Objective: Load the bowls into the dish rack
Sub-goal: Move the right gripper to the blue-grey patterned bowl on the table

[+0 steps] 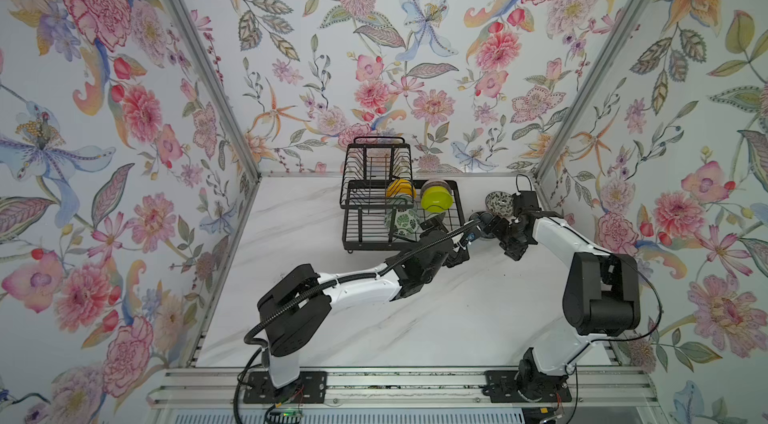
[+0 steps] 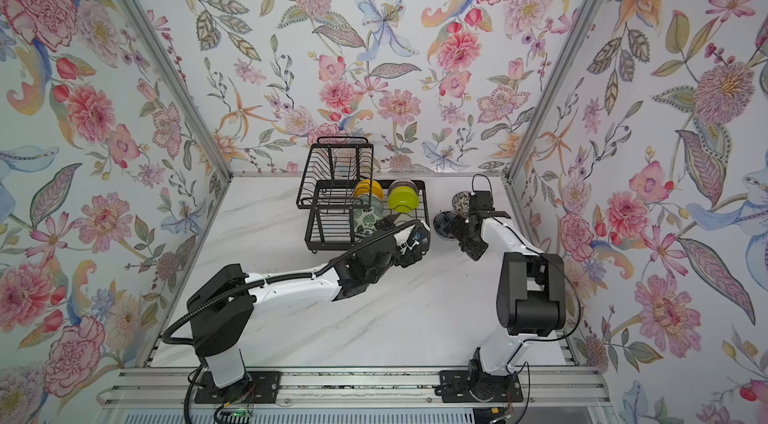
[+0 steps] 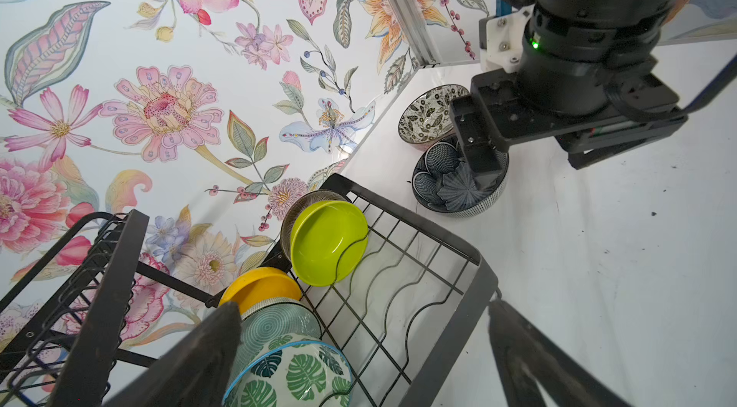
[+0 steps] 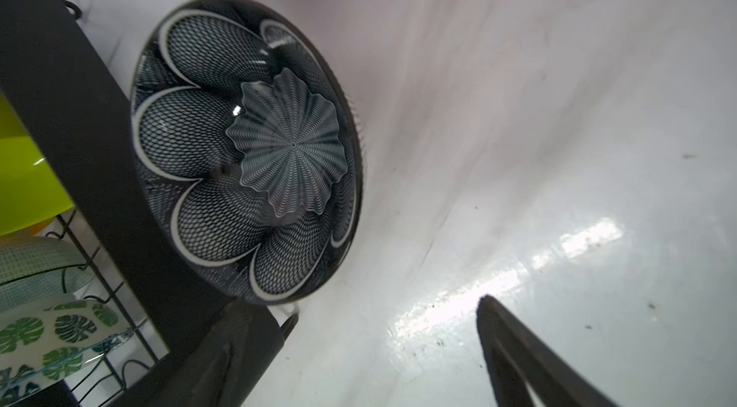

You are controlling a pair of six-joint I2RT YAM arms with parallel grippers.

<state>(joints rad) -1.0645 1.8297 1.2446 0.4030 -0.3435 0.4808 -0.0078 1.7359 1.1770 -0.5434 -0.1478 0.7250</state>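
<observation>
One dark blue bowl, netted white petals inside, sits upright.

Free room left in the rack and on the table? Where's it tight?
Free: dish rack lower-tray slots between lime green bowl, leaf bowl and near rim, under the open left gripper; bare table in front of the rack. Tight: strip right of the rack: dark blue bowl, black-and-white bowl, right gripper.

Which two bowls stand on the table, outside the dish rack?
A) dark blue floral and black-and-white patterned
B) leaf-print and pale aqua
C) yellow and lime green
A: the dark blue floral bowl and the black-and-white patterned bowl rest on the table, beside the dish rack.
</observation>
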